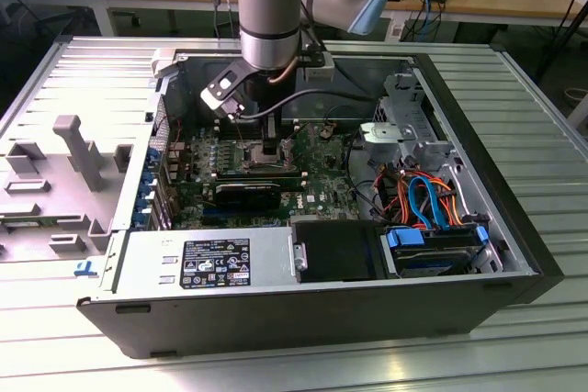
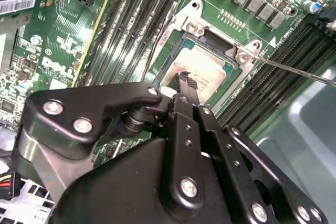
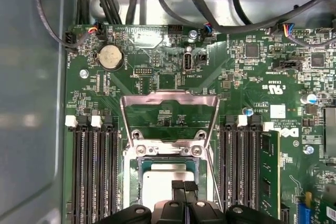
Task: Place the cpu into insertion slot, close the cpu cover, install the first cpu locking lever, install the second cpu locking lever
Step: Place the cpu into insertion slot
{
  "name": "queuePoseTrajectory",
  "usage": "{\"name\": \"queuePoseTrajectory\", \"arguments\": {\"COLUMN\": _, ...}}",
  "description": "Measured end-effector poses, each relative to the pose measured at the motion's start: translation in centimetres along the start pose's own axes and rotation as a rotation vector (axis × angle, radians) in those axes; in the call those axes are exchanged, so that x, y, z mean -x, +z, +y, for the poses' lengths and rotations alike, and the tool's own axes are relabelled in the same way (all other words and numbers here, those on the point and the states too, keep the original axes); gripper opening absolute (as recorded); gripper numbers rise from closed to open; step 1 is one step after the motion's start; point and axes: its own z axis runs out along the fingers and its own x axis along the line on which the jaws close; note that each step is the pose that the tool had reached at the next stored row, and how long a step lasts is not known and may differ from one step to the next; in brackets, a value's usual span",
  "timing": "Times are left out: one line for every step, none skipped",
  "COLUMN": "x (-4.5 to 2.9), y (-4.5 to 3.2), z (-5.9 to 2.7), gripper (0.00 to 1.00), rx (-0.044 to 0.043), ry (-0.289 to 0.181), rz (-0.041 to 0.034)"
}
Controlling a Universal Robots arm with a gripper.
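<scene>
Cpu (image 3: 157, 184), flat silvery-tan square chip, sat in metal-rimmed square insertion slot (image 3: 137, 179) | directly under my black gripper (image 3: 184, 184) | fingertips (image 3: 177, 186) together

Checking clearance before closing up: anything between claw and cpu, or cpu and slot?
Nothing visible. In the first wrist view the claw is right over the cpu, which already lies in the slot; the cover is swung open, clear of both.

tool (image 1: 269, 151) | low over insertion slot (image 1: 246, 162) | on green circuit board (image 1: 323, 172) | inside open computer case (image 1: 276, 319)
</scene>
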Motion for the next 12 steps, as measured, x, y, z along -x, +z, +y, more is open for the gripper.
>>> {"name": "queuePoseTrajectory", "arguments": {"x": 0.01, "y": -0.26, "z": 0.00, "gripper": 0.11, "rx": 0.0000, "ry": 0.000, "rz": 0.0010}}
{"name": "queuePoseTrajectory", "arguments": {"x": 0.01, "y": -0.42, "z": 0.01, "gripper": 0.11, "rx": -0.0001, "ry": 0.000, "rz": 0.0012}}
{"name": "queuePoseTrajectory", "arguments": {"x": 0.02, "y": -0.56, "z": 0.01, "gripper": 0.11, "rx": 0.0000, "ry": 0.000, "rz": 0.0017}}
{"name": "queuePoseTrajectory", "arguments": {"x": 0.02, "y": -0.70, "z": 0.02, "gripper": 0.11, "rx": 0.0000, "ry": 0.000, "rz": 0.0019}}
{"name": "queuePoseTrajectory", "arguments": {"x": 0.02, "y": -0.86, "z": 0.02, "gripper": 0.11, "rx": 0.0000, "ry": 0.000, "rz": 0.0020}}
{"name": "queuePoseTrajectory", "arguments": {"x": 0.03, "y": -1.08, "z": 0.03, "gripper": 0.11, "rx": -0.0001, "ry": 0.000, "rz": 0.0020}}
{"name": "queuePoseTrajectory", "arguments": {"x": 0.03, "y": -1.19, "z": 0.03, "gripper": 0.11, "rx": 0.0000, "ry": 0.000, "rz": 0.0022}}
{"name": "queuePoseTrajectory", "arguments": {"x": 0.04, "y": -1.27, "z": 0.03, "gripper": 0.11, "rx": 0.0000, "ry": 0.000, "rz": 0.0023}}
{"name": "queuePoseTrajectory", "arguments": {"x": 0.04, "y": -1.39, "z": 0.03, "gripper": 0.11, "rx": 0.0000, "ry": 0.000, "rz": 0.0024}}
{"name": "queuePoseTrajectory", "arguments": {"x": 0.04, "y": -1.50, "z": 0.04, "gripper": 0.11, "rx": -0.0001, "ry": 0.000, "rz": 0.0024}}
{"name": "queuePoseTrajectory", "arguments": {"x": 0.04, "y": -1.56, "z": 0.04, "gripper": 0.11, "rx": 0.0000, "ry": 0.000, "rz": 0.0024}}
{"name": "queuePoseTrajectory", "arguments": {"x": 0.04, "y": -1.63, "z": 0.04, "gripper": 0.11, "rx": 0.0000, "ry": 0.000, "rz": 0.0025}}
